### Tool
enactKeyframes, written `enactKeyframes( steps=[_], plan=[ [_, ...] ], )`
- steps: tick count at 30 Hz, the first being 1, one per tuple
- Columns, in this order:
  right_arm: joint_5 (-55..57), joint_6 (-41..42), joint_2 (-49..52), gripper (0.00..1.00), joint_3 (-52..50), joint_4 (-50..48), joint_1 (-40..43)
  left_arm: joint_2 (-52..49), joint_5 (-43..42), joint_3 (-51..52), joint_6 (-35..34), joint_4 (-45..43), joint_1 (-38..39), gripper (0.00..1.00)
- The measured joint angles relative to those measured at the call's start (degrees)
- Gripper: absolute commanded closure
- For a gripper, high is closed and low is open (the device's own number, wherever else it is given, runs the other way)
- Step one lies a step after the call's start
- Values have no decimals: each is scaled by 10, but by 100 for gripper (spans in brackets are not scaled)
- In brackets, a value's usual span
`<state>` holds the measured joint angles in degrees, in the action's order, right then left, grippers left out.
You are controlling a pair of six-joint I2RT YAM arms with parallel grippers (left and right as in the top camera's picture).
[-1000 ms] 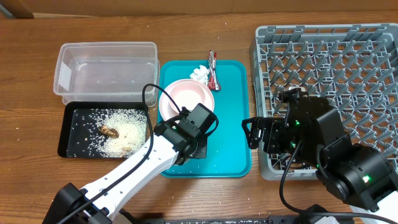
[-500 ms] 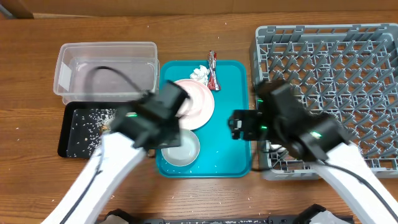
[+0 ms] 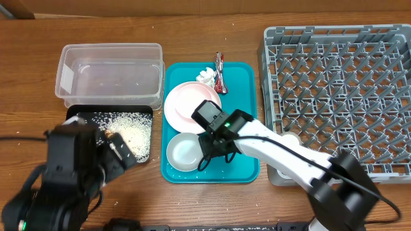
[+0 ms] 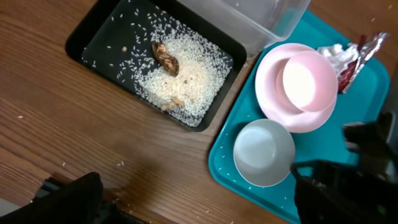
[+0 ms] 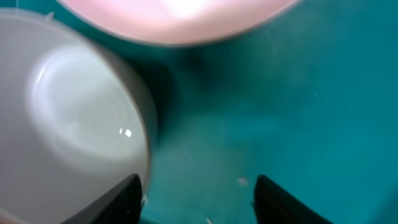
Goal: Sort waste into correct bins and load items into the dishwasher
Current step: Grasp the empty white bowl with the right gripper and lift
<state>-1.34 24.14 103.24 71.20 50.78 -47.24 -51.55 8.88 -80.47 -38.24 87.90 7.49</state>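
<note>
A white bowl [image 3: 185,153] sits upright at the front left of the teal tray [image 3: 244,96]. Behind it a pink plate [image 3: 183,109] carries a small pink bowl [image 4: 308,78]. A crumpled tissue [image 3: 207,76] and a foil wrapper [image 3: 219,72] lie at the tray's back edge. My right gripper [image 5: 199,202] hangs low over the tray floor, jaws apart, its left finger [image 5: 121,199] right beside the white bowl's [image 5: 68,118] rim, with nothing between the fingers. My left gripper [image 4: 199,208] is open and empty above bare wood, left of the tray.
A black tray [image 3: 77,115] of spilled rice with a brown food scrap [image 4: 165,58] lies left of the teal tray, with a clear plastic tub [image 3: 109,74] behind it. The grey dishwasher rack [image 3: 340,83] fills the right side. My left arm [image 3: 74,170] sits at the front left.
My left gripper opened, left the white bowl on the tray and pulled back to the front left. My right arm swung from the rack to the tray beside that bowl, jaws narrowing.
</note>
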Motion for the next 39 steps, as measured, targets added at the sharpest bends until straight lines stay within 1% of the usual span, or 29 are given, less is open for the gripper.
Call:
enactKeyframes(
  steps=[3,4,5,7,9,10,11,15,20,25,30,36,39],
  plan=[
    [-28,-38,30,46,0,-33,0,19,0,-2,0,1,0,0],
    [-37,-48,35,51,0,-39,0,21,0,-2,0,1,0,0],
    [-43,-55,38,58,0,-42,0,21,0,-2,0,2,0,0],
    [-54,-68,38,78,0,-43,0,20,0,-2,0,2,0,0],
    [-55,-70,38,89,0,-40,0,20,0,-2,0,2,0,0],
    [-50,-69,38,93,0,-35,0,20,0,-2,0,2,0,0],
    [-40,-62,38,94,0,-27,2,20,0,-2,0,2,0,0],
    [0,-42,36,96,10,20,23,20,0,-2,0,2,0,0],
    [38,-27,9,96,21,43,37,20,0,-2,0,2,0,0],
    [75,-11,-73,96,23,28,38,19,0,-2,0,2,0,0],
    [105,-5,-139,96,32,42,38,19,0,-2,0,2,0,0],
    [163,5,-145,96,33,78,38,19,0,-2,0,2,0,0],
    [226,37,-145,96,33,102,38,19,0,-2,0,2,0,0]
  ],
)
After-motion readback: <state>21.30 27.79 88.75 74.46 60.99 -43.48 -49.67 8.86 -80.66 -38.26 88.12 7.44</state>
